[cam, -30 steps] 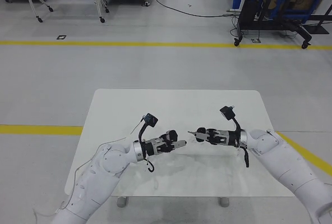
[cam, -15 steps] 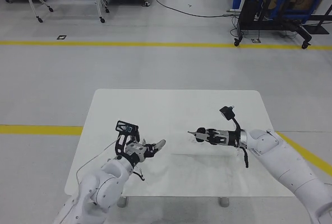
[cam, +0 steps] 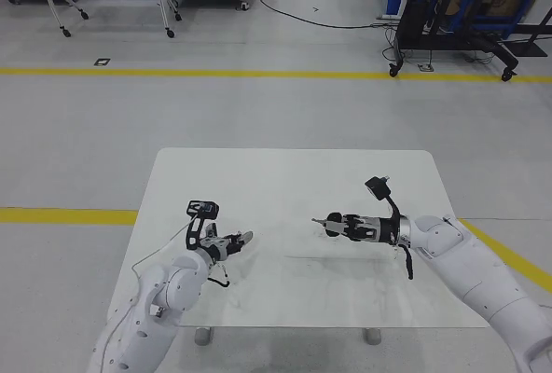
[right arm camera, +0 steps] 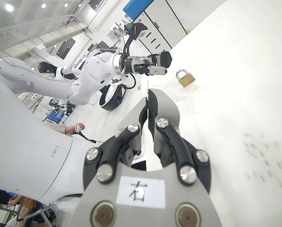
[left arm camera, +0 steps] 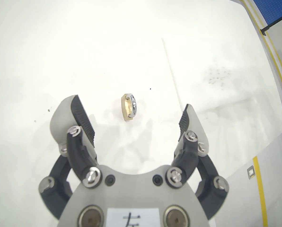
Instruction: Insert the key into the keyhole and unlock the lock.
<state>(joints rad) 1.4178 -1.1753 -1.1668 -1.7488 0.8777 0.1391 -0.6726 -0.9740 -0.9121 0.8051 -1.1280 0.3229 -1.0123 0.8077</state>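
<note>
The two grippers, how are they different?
The left gripper is open and empty; the right gripper is pinched shut on the key. The left gripper points at the padlock on the table; the right gripper hangs farther from it. Both have black ribbed pads.

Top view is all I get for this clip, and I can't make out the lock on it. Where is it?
Observer: The lock rests on the table, just ahead of the left gripper, touching neither arm.
Operator: Is that gripper holding anything?
Observer: No. The left wrist view shows its jaws wide open and empty.
Operator: And the right one?
Observer: The right gripper has its jaws pressed shut on the key, whose thin tip sticks out past them.
</note>
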